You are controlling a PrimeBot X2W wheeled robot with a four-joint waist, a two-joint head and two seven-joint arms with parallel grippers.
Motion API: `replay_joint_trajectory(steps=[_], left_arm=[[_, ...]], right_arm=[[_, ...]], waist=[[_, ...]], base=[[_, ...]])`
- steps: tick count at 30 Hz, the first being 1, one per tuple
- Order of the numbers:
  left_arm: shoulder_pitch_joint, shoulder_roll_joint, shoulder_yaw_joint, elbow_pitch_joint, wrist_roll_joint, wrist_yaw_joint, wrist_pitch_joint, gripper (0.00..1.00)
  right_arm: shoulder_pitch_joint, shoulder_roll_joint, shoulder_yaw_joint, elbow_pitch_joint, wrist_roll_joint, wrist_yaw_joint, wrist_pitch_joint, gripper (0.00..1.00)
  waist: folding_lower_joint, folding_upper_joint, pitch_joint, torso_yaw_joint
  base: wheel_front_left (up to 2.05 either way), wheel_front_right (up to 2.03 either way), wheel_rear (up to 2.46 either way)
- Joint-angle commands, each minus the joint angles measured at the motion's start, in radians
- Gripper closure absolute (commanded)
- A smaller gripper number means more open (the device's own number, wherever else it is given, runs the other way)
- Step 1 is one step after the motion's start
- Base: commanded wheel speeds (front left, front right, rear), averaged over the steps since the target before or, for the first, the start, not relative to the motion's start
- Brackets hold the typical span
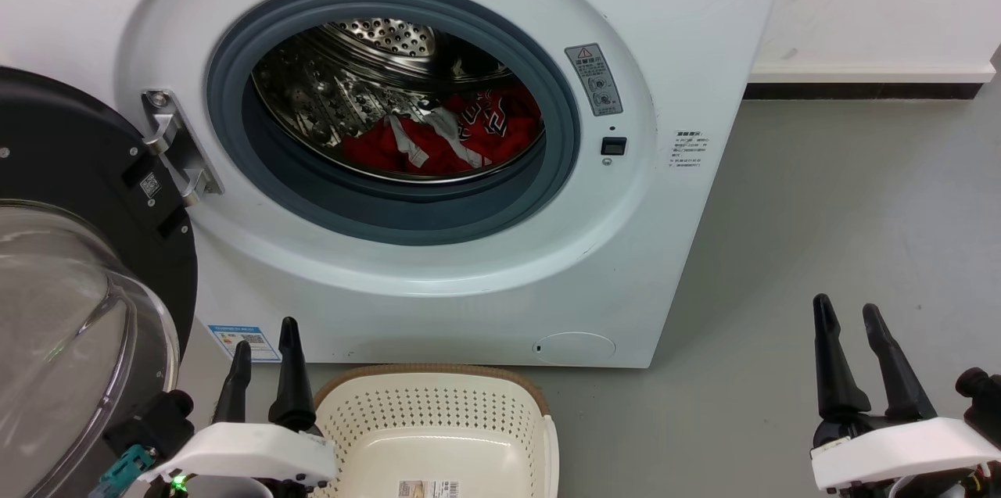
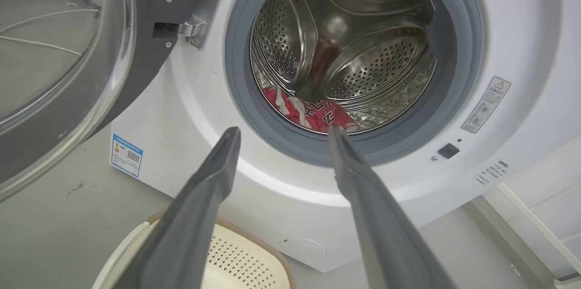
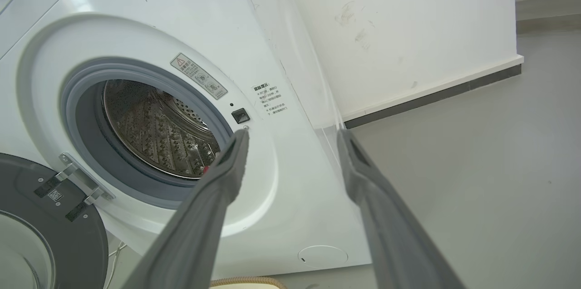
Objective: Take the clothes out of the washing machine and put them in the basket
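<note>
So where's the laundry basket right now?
In the head view, the basket sits on the floor at the bottom centre, directly in front of the washing machine and just right of the left gripper.

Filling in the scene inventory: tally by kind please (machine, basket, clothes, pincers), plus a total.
washing machine: 1
basket: 1
red clothes heap: 1, garments inside cannot be told apart
pincers: 2, left pincer and right pincer, both open
Total: 5
</note>
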Motion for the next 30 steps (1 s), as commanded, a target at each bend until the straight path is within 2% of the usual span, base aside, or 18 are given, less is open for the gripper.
replay_joint_trajectory(steps=[1, 30], left_arm=[[0.003, 0.005, -0.004, -0.018, 0.032, 0.007, -0.011, 0.00], [0.048, 0.005, -0.023, -0.035, 0.326, 0.035, -0.082, 0.00]], right_arm=[[0.003, 0.000, 0.002, -0.019, -0.039, 0.000, -0.011, 0.00], [0.050, 0.000, 0.010, -0.076, -0.390, 0.000, -0.084, 0.00]], waist=[[0.0000, 0.0000, 0.000, 0.000], [0.0000, 0.0000, 0.002, 0.004]], base=[[0.00, 0.00, 0.00], [0.00, 0.00, 0.00]])
